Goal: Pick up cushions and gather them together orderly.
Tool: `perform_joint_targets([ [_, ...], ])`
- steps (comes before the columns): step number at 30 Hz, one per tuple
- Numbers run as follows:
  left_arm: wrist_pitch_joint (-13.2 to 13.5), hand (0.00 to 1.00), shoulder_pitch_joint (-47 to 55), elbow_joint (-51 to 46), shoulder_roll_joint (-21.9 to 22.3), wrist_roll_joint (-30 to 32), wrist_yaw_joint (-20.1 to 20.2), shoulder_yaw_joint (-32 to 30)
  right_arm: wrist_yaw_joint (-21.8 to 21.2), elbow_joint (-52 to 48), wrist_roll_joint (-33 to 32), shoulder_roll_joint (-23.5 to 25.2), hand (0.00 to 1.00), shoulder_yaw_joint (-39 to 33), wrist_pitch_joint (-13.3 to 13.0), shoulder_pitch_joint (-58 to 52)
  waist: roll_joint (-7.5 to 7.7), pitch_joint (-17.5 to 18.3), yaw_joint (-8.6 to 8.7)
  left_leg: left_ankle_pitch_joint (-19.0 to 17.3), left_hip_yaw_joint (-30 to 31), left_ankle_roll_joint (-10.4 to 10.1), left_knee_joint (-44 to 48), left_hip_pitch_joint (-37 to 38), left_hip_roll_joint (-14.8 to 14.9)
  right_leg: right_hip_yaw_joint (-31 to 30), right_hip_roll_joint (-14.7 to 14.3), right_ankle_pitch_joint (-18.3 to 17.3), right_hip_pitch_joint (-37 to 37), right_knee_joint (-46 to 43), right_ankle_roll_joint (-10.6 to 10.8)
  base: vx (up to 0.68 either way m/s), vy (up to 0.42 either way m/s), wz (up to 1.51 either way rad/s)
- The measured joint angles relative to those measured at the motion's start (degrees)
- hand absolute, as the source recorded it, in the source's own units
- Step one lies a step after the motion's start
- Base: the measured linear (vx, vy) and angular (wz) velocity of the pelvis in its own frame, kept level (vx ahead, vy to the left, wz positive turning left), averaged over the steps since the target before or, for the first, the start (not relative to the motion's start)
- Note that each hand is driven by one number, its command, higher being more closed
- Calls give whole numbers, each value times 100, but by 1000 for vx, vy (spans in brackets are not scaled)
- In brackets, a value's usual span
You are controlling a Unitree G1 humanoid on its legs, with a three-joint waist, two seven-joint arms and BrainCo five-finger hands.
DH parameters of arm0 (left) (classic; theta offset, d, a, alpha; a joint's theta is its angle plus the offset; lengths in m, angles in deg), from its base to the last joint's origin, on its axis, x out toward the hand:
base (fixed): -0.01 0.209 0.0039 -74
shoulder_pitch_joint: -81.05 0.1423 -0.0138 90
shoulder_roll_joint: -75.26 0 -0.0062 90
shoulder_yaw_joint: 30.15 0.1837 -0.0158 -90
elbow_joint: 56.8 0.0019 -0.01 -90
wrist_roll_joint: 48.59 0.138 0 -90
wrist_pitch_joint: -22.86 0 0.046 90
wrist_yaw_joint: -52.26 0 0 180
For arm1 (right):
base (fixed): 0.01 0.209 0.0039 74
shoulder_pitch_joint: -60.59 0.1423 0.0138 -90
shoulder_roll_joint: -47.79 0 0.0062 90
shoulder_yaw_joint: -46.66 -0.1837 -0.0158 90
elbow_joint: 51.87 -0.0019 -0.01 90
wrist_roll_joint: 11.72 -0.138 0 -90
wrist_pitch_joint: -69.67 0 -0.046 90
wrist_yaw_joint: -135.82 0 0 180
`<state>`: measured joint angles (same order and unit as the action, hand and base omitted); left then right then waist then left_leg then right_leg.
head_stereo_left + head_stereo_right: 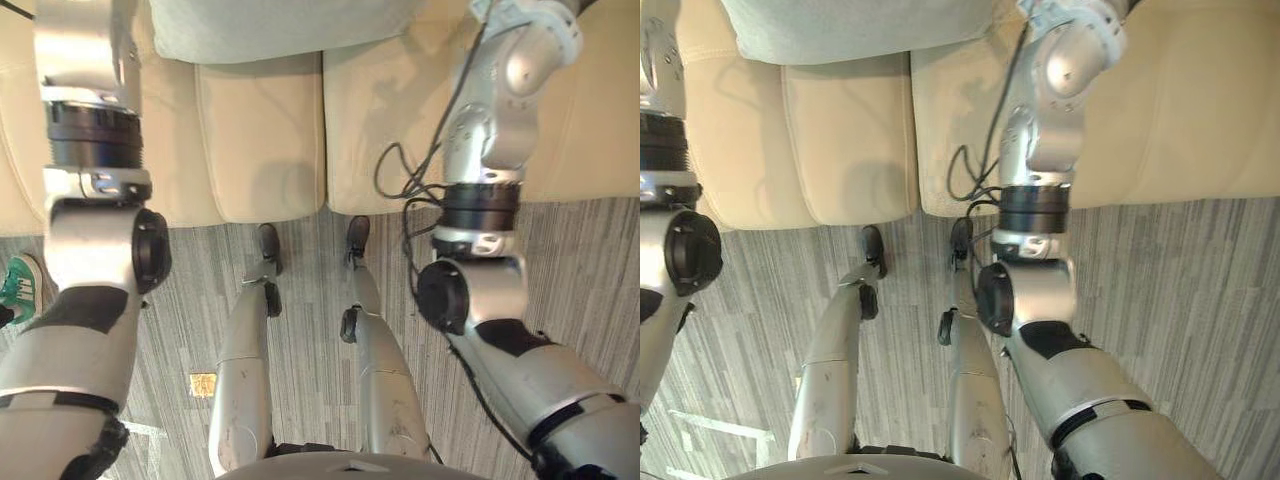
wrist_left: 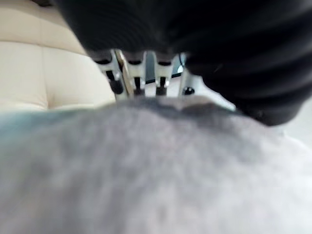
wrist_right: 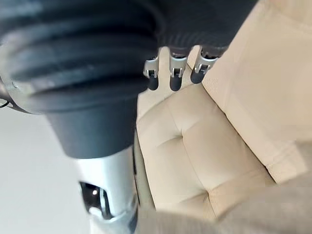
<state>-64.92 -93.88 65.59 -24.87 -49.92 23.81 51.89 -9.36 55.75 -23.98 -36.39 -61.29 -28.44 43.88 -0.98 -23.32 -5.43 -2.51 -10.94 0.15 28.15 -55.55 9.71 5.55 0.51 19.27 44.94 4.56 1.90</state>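
Left eye view looks down on a beige sofa (image 1: 560, 120) that runs across the upper part of the scene, its seat pads (image 1: 255, 130) parted by seams. A grey-green cushion (image 1: 280, 25) lies on the sofa at the far edge of the view, across the seam between two pads, with its near edge well behind the sofa's front. The left arm (image 1: 95, 130) rises just beside the cushion's left end, and the right arm (image 1: 485, 140) rises near its right end.

In the left wrist view the left hand (image 2: 146, 68) sits close against the cushion, which spreads as a soft grey mass in front of the camera. The hand meets the cushion along its far edge, with the beige sofa behind. Whether this hand is open or clasps the cushion cannot be told.

In the right wrist view the right hand (image 3: 173, 68) hangs above the sofa. Its fingers (image 3: 153, 78) are loose, their dark tips free in the air, touching and holding nothing. A grey patch that looks like the cushion's edge shows there too, well apart from the fingers.

In front of the sofa lies a grey striped carpet (image 1: 590, 270). A green and white shoe (image 1: 22, 285) stands on it at the left edge of the left eye view. A small yellow square (image 1: 203, 384) lies flat on the carpet, well apart from the sofa.
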Motion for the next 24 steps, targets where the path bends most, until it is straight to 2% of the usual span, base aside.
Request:
perform_joint_targets([
  [4,3,0,-7,426,-206,-478,144,-365,-261,491,-670,-467,0,56,-29,460,6,-1,22,-69,2,-11,192,-60,101,-3,-69,39,-7,0,5,-65,-22,-11],
  [7,2,0,-7,552,-278,-641,231,-570,-460,835,-840,-693,0,404,-21,695,6,-1,16,-73,7,-16,216,-58,124,0,-88,83,-20,0,25,-53,-27,-4],
  [11,17,0,-120,887,-393,-706,380,-551,-739,1391,-1012,-788,0,878,15,869,7,0,-28,-70,25,-12,209,-23,144,28,-93,84,-89,2,38,-61,-28,2],
  [12,17,0,-163,923,-426,-707,418,-535,-830,1562,-1081,-790,0,975,48,901,32,14,-48,-56,15,3,177,-15,158,81,-89,-31,-93,3,150,-75,-50,2],
  [14,19,0,-188,930,-521,-707,457,-532,-897,1803,-1257,-782,0,1129,99,977,35,13,-120,-15,27,-15,137,-13,217,519,-42,-331,-115,4,169,-46,-58,0],
  [15,19,0,-188,943,-586,-705,492,-536,-938,2002,-1309,-802,0,1227,113,1077,45,7,-151,-5,42,-30,127,-13,209,644,-20,-156,-125,4,165,-8,-68,7],
  [17,20,0,-188,956,-682,-703,492,-546,-1005,2133,-1338,-842,0,1386,112,1185,71,3,-188,14,58,-67,83,3,199,721,-15,3,-122,3,-4,15,-74,11],
  [24,19,0,-236,1261,-734,-696,492,-536,-1095,2233,-1338,-875,0,1767,127,1293,79,4,-206,108,198,-97,-164,88,175,747,-32,146,-181,3,-1,-8,-29,10],
])
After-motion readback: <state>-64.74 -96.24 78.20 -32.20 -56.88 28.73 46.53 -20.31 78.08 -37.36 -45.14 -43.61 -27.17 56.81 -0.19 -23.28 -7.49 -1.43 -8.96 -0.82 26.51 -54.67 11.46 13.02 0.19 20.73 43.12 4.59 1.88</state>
